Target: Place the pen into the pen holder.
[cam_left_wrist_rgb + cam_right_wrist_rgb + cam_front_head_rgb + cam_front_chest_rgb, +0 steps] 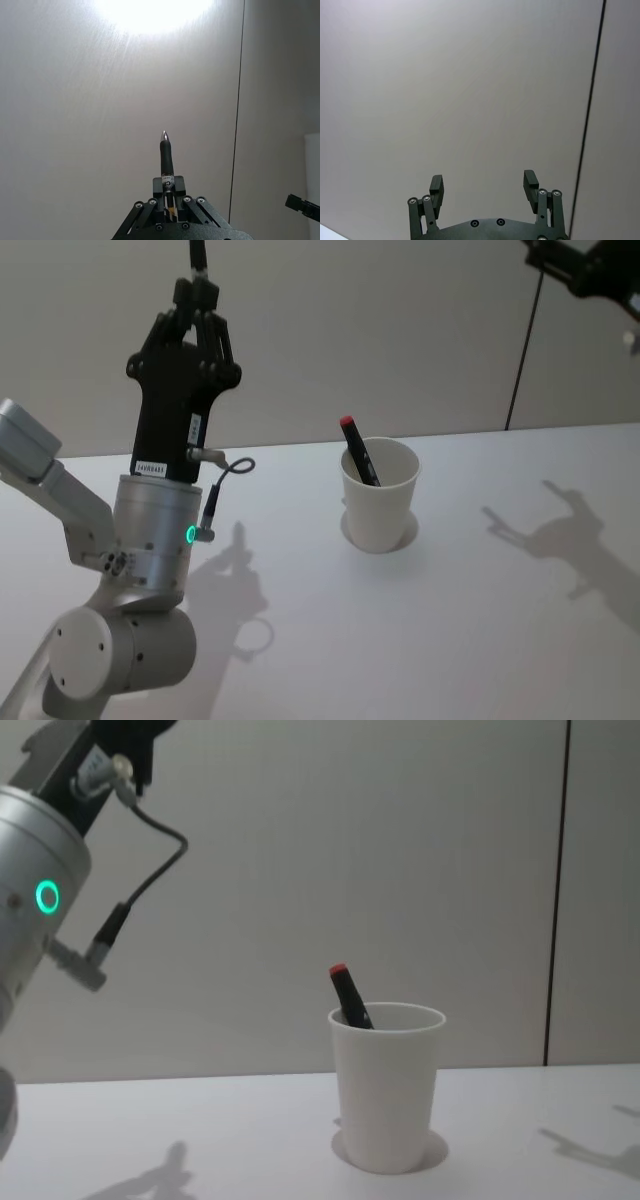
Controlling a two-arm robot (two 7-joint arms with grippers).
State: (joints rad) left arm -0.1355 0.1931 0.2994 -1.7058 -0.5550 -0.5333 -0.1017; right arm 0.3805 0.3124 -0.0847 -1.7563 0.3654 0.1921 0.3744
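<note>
My left gripper (198, 295) is raised high at the left, pointing up, and is shut on a black pen (166, 160) whose silver tip sticks out past the fingers (169, 192). The pen's upper part (198, 254) reaches the head view's top edge. The pen holder, a white paper cup (380, 515), stands upright mid-table, well to the right of and below that gripper. A second black pen with a red end (357, 448) leans inside the cup (385, 1090). My right gripper (482, 182) is open and holds nothing, facing the wall.
The white table (450, 640) spreads around the cup, with arm shadows at its right. A plain wall with a dark vertical seam (557, 890) stands behind. My left arm's silver body (40, 900) fills the near left. My right arm (590, 270) sits at the top right.
</note>
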